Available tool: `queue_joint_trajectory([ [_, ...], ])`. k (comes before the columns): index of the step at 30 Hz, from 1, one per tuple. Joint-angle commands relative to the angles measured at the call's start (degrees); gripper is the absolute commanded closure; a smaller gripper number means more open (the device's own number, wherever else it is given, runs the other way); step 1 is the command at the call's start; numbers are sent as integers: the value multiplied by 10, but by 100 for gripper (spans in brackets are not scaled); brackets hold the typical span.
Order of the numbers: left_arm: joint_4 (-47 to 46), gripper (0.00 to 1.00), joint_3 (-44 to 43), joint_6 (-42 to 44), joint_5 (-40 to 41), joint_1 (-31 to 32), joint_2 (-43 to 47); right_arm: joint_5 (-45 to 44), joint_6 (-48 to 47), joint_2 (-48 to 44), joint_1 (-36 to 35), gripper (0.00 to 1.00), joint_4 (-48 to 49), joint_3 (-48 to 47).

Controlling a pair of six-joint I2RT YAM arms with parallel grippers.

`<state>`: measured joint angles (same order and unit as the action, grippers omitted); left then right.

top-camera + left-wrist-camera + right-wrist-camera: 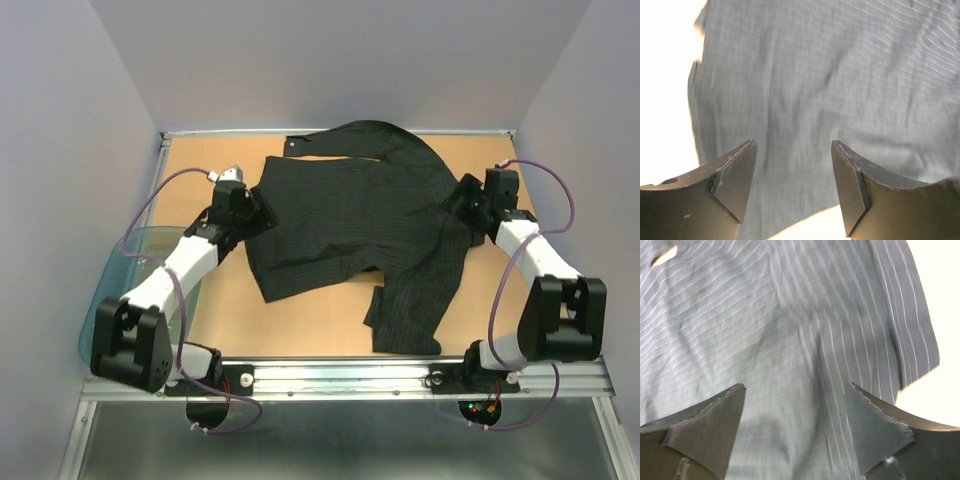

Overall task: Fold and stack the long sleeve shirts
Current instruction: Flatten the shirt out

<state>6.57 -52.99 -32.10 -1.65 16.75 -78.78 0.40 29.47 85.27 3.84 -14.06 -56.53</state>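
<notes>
top external: black pinstriped shirt (340,215) lies rumpled, left gripper (266,213) and right gripper (456,202) both spread wide.

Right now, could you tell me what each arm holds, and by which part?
Nothing: jaws of the left gripper and right gripper stand open over the black shirt.

Both arms are the same build: the left arm (175,265) and right arm (535,255) have white tube links with chunky black joint housings. A thin purple cable (160,190) runs off each wrist – same on both sides. The left gripper (793,145) has matte dark wedge fingers (730,175), edges a bit scuffed. Tiny red and green lights (485,405) glow by the right base.
</notes>
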Motion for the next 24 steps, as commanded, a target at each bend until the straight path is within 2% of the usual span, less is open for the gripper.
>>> queue_joint_trajectory([
  [1,41,28,107,-74,12,7,83,35,8,-81,-1,13,-19,76],
  [4,58,28,166,-94,7,8,132,41,8,-128,-1,9,-31,110],
  [11,66,34,229,-123,-21,8,140,45,18,-179,-1,9,-44,141],
  [21,42,43,255,-119,-43,9,104,-17,51,-131,0,9,-44,129],
  [24,43,53,252,-117,-46,9,101,-36,72,-118,8,10,-43,137],
])
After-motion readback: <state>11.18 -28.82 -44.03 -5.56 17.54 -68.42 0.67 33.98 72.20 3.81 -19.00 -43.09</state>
